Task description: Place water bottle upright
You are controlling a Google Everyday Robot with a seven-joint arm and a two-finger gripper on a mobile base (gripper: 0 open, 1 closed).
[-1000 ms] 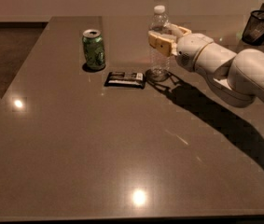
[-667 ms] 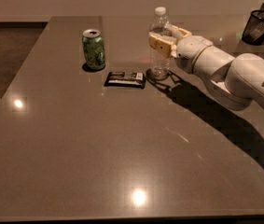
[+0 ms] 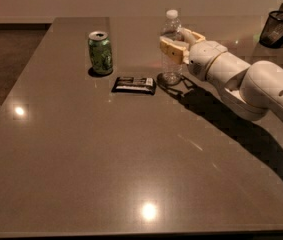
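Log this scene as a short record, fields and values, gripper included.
water bottle: upright, base on the table, white cap on top
gripper: around the bottle's middle; its arm enters from the picture's right
green can: upright, left of the bottle, apart from it
dark packet: lying flat, between can and bottle, nearer the camera
black mesh cup: far right of the table
table: brown, glossy, with light reflections

Glossy white arm (image 3: 241,79), tan gripper (image 3: 177,44) upper-centre
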